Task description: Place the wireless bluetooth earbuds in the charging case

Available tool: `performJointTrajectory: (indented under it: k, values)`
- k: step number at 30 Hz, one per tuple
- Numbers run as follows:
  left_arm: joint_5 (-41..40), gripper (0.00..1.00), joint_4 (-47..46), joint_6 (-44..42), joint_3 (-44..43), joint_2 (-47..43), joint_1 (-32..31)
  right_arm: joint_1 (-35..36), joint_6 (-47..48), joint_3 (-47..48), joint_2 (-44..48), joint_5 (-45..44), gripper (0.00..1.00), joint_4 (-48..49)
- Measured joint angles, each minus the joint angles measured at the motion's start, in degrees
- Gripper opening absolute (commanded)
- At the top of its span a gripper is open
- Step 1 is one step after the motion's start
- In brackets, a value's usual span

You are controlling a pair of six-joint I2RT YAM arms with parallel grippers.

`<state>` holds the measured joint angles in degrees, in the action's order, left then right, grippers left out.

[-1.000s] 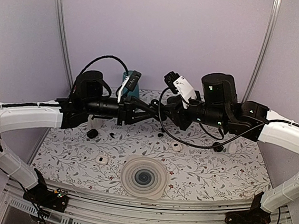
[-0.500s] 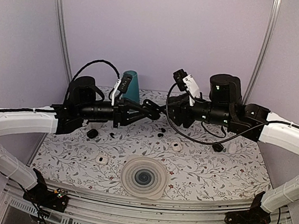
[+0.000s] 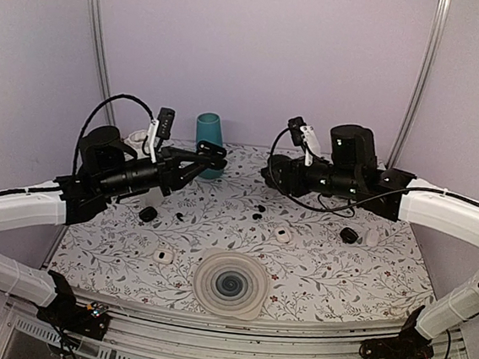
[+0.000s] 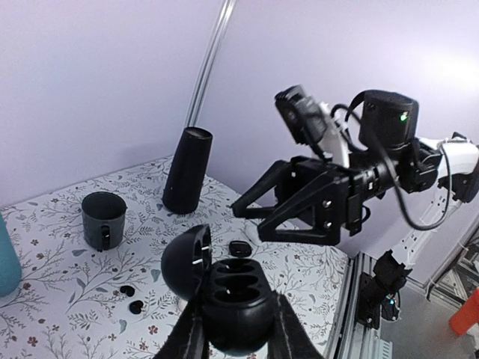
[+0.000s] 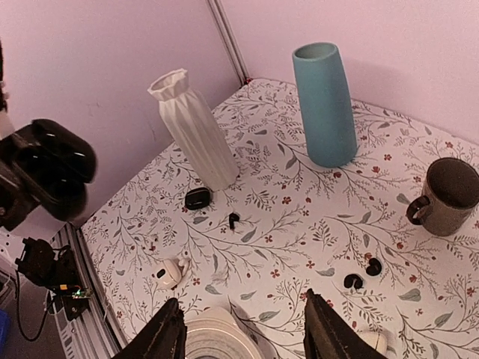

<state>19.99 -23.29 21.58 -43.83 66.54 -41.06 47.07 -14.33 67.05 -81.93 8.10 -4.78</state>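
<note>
Two robot arms reach out over a flower-patterned bench [image 3: 365, 281], seen from above and behind. The left hand [image 3: 208, 154] is clenched on the black charging case [image 4: 236, 299] and holds it up off the bench. The lid [image 4: 185, 262] is swung open, and both sockets are bare and face upward. The right hand [image 3: 272, 172] is released. Its two fingers are spread with nothing between them, and it hangs in the air apart from the case.

The two earbuds [image 3: 257, 213] are tiny glossy black dots lying on the bench just beside each other, near its middle. Neither is in the case yet. Taking the far wall as 12 o'clock, they lie at about 6 o'clock from the right hand, close by and below it. From the left hand they lie at about 4 o'clock and farther off. So the right hand is both the nearer one and the free one.

In the right wrist view the buds show at about 2 o'clock from the fingertips, on the way toward a dark mug [image 5: 445, 196]. They are too small to tell which way their long axis runs.

The coming move looks like a drop by the right hand, down and toward 6 o'clock onto one bud. It would then carry the bud toward 9 o'clock, where the open case waits.
</note>
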Motion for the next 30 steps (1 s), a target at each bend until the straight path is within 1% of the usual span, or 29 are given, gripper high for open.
performJointTrajectory:
  k: [4, 8, 15, 19, 24, 30]
  values:
    - [-1.66, 0.00, 0.07, 0.02, 0.63, -2.08, 0.44, -1.64, -3.69, 0.04, -5.79, -0.50, 0.50, -0.46]
    - [-2.47, 0.00, 0.20, 0.00, 0.72, -2.86, 0.66, -2.54, -6.36, 0.68, -12.41, -1.05, 0.49, -2.14]
    - [-2.69, 0.00, 0.85, -0.04, 0.72, -4.20, 0.85, -2.80, -9.14, 7.15, -23.65, -1.11, 0.45, -4.74]
    - [-2.69, 0.00, 1.51, -0.09, 0.76, -4.46, 0.94, -2.91, -10.27, 10.73, -27.98, -1.73, 0.41, -5.77]
    - [-2.67, 0.00, 1.81, -0.11, 1.16, -5.03, 1.11, -3.74, -11.45, 13.42, -32.30, -2.14, 0.30, -6.73]
    - [-2.64, 0.00, 1.86, -0.13, 1.16, -5.11, 1.27, -6.91, -12.24, 13.70, -35.89, -2.62, 0.28, -7.85]
